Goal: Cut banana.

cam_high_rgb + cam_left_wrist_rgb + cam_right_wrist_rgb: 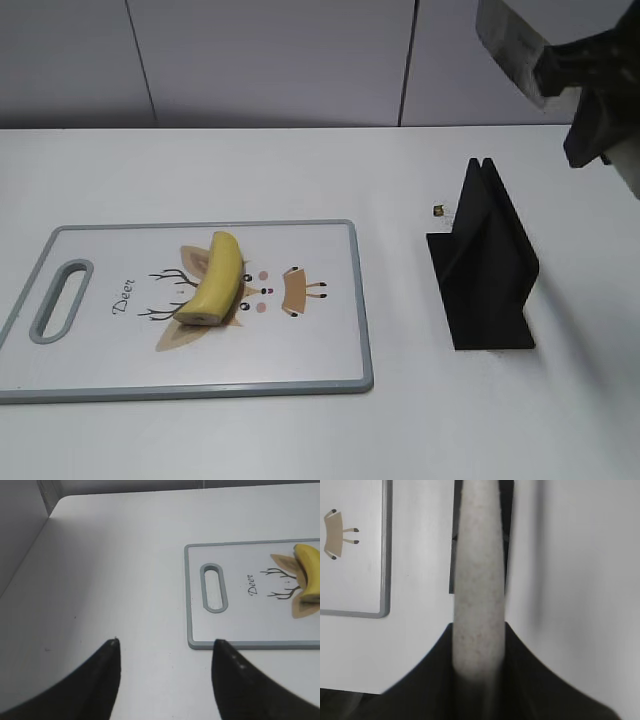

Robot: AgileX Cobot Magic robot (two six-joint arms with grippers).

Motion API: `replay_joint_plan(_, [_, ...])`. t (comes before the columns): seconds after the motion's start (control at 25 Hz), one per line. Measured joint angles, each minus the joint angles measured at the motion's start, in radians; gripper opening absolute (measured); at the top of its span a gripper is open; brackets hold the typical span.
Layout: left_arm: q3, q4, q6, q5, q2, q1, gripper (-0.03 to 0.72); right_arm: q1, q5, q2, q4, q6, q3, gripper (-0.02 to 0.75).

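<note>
A yellow banana [214, 278] lies on a white cutting board [330, 350] with a grey rim and a deer drawing, at the left of the table. Its edge also shows in the left wrist view [309, 575]. My right gripper [560, 70] is high at the upper right, shut on a knife; the grey blade [510, 45] points up and left. In the right wrist view the pale knife handle [479, 580] sits between the jaws [479, 650]. My left gripper [165, 655] is open and empty above bare table, left of the board's handle slot [214, 587].
A black knife stand [485, 262] is on the table right of the board, below my right gripper. A small dark object [438, 210] lies just behind the stand. Grey wall panels rise behind the table.
</note>
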Motion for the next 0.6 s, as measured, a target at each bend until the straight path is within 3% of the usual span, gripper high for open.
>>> replay_joint_plan(0.24, [-0.041,-0.035,0.049,-0.01,0.009,0.0,0.563,0.0,0.039,0.002,0.008,-0.231,-0.076,0.159])
replay_joint_plan(0.48, [-0.143,-0.227,0.208,-0.016,0.185,0.0,0.565,0.0,0.064,0.058,0.063,-0.59,-0.176,0.159])
replay_joint_plan(0.6, [-0.212,-0.274,0.326,-0.026,0.319,0.0,0.572,0.0,0.066,0.096,0.085,-0.733,-0.22,0.159])
